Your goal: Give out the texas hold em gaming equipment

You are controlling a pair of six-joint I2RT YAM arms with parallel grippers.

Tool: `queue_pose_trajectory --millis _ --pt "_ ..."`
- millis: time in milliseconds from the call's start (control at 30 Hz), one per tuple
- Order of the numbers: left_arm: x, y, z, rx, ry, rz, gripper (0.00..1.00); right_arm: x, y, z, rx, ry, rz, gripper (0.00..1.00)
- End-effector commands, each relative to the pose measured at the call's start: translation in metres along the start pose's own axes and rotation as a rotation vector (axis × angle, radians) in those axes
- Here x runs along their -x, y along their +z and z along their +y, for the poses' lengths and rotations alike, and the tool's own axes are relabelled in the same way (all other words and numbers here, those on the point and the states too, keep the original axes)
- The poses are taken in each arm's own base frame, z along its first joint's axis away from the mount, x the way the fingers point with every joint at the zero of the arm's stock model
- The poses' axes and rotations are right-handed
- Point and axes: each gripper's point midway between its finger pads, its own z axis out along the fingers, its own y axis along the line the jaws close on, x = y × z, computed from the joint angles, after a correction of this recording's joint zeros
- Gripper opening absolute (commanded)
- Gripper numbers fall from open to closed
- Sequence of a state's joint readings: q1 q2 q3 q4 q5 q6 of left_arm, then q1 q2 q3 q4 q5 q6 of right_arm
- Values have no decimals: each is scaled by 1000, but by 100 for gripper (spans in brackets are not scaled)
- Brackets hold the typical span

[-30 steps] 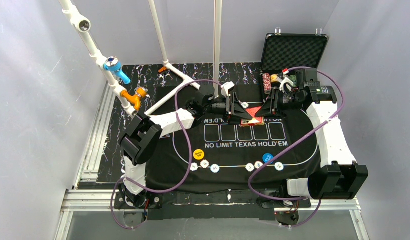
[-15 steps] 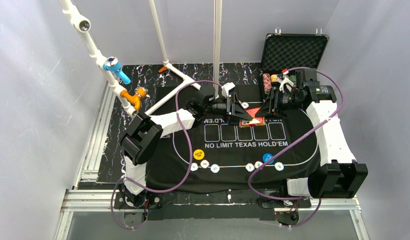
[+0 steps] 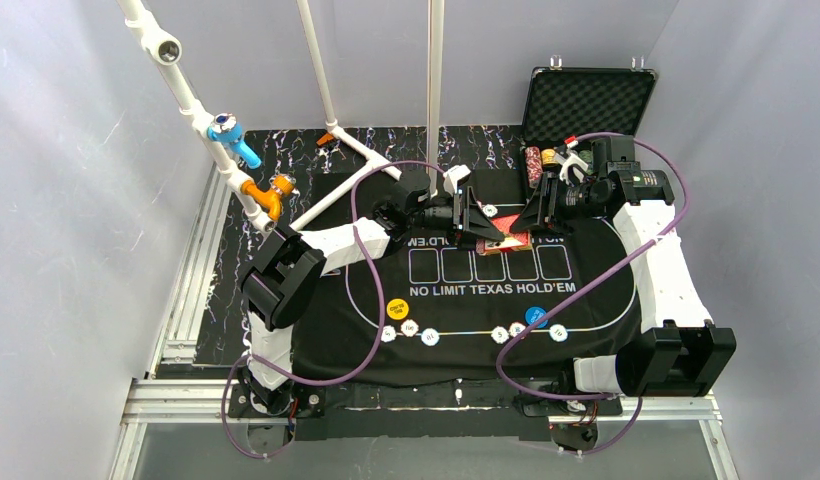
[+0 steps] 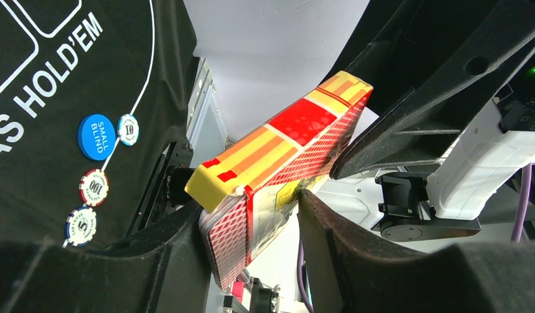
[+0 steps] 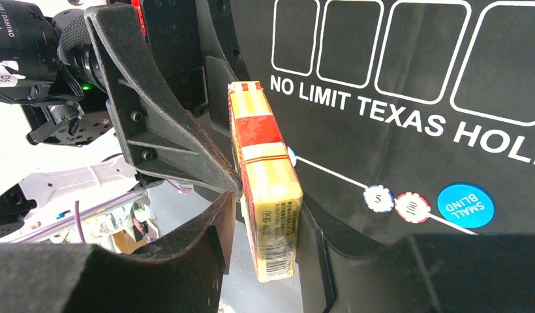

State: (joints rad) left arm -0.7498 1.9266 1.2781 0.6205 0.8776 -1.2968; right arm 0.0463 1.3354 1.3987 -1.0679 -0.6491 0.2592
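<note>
Far centre of mat (image 3: 466,355) crowded: left gripper (image 3: 478,226) and right gripper (image 3: 531,222) nose to nose, card pack (image 3: 506,241) between them, no way through there. White pipe frame (image 3: 336,190) slants across far-left corner. Upright pole (image 3: 435,80) just behind grippers. Open case (image 3: 586,100) blocks far right. Purple cables (image 3: 611,136) loop over both mat ends. Chips (image 3: 410,329), yellow button (image 3: 397,309) and blue button (image 3: 535,316) line near side. Room to come down over printed boxes (image 3: 491,264) mid-mat, between grippers and chip row.
</note>
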Motion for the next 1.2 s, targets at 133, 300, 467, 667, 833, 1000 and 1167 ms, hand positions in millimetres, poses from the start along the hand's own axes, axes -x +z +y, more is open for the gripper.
queue_pose_trajectory --millis 133,300,467,667,833,1000,1167 --pt "1 0 -28 -57 67 7 44 10 -9 15 30 -45 -43 46" --pt "1 -1 -29 -60 66 7 44 11 -9 16 36 -40 -45 47" --pt "1 0 -29 -62 64 8 48 11 -9 18 45 -39 -44 55" --pt "0 -1 -27 -60 61 8 48 12 -9 19 48 -39 -44 53" --pt "1 -1 -27 -60 58 7 46 11 -10 22 69 -39 -41 34" --pt "2 0 -26 -60 55 7 44 12 -10 20 57 -36 -44 55" --pt "3 0 -27 -62 55 6 42 11 -9 20 55 -36 -42 51"
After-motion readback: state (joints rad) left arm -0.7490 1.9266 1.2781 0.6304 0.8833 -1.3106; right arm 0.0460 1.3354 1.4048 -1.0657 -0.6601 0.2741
